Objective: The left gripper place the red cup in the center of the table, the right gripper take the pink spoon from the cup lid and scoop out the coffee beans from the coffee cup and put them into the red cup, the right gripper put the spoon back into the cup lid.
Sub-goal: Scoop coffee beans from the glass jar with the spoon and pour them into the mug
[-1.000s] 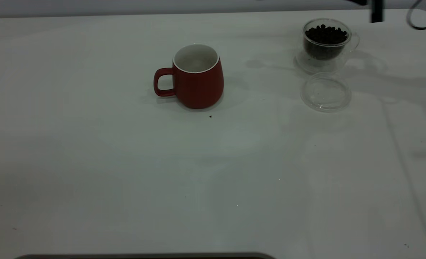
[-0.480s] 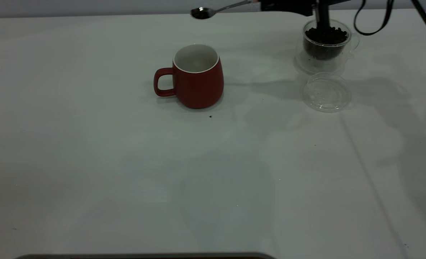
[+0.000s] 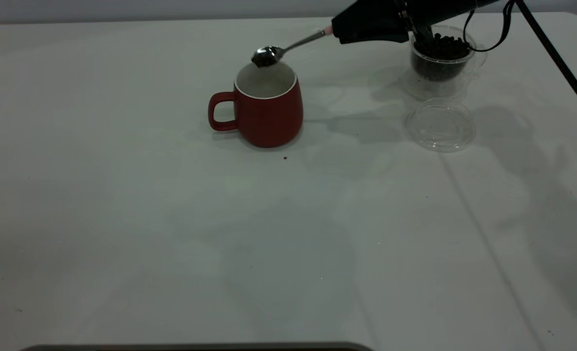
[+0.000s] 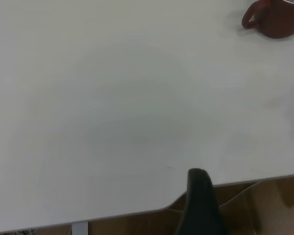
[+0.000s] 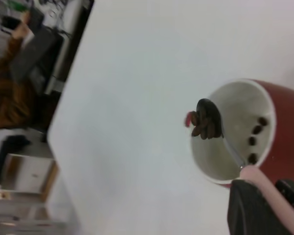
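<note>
The red cup [image 3: 268, 109] stands upright mid-table with its handle to the left. My right gripper [image 3: 339, 30] is shut on the pink spoon [image 3: 295, 45] by its pink end. The spoon's bowl hangs just over the cup's far rim and carries coffee beans [image 5: 205, 122]. In the right wrist view the red cup [image 5: 286, 115] has several beans lying on its white bottom, and my right gripper [image 5: 272, 203] holds the pink handle. The coffee cup [image 3: 442, 63], full of beans [image 3: 443, 46], stands at the back right behind the arm. The cup lid [image 3: 441, 125] lies empty in front of it.
My left gripper [image 4: 201, 205] is parked past the white table's [image 3: 171, 234] edge, far from the red cup [image 4: 277, 19]. A tiny dark speck [image 3: 285, 157] lies in front of the red cup. The right arm's cable [image 3: 556, 58] slants across the back right corner.
My right gripper came in from the top right with the spoon and moved down and left. The spoon bowl went from high behind the red cup to just over its rim.
</note>
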`<act>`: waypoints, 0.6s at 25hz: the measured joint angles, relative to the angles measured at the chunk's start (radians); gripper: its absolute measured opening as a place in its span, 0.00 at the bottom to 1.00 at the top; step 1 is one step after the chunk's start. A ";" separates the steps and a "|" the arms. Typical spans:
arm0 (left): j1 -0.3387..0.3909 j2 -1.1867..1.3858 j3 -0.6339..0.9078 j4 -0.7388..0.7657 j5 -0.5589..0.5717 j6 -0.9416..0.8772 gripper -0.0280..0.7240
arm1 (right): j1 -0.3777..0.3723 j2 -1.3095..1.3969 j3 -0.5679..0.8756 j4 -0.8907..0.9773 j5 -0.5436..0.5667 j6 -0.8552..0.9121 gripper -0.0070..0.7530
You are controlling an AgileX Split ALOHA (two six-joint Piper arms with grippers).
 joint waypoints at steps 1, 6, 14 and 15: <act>0.000 0.000 0.000 0.000 0.000 0.000 0.82 | 0.000 0.000 0.000 0.000 -0.010 -0.026 0.13; 0.000 0.000 0.000 0.000 0.000 0.000 0.82 | 0.012 -0.010 0.003 -0.013 -0.066 -0.246 0.13; 0.000 0.000 0.000 0.000 0.000 -0.001 0.82 | 0.006 -0.117 0.008 -0.177 -0.009 -0.253 0.13; 0.000 0.000 0.000 0.000 0.000 -0.001 0.82 | -0.009 -0.135 0.008 -0.225 0.024 -0.236 0.13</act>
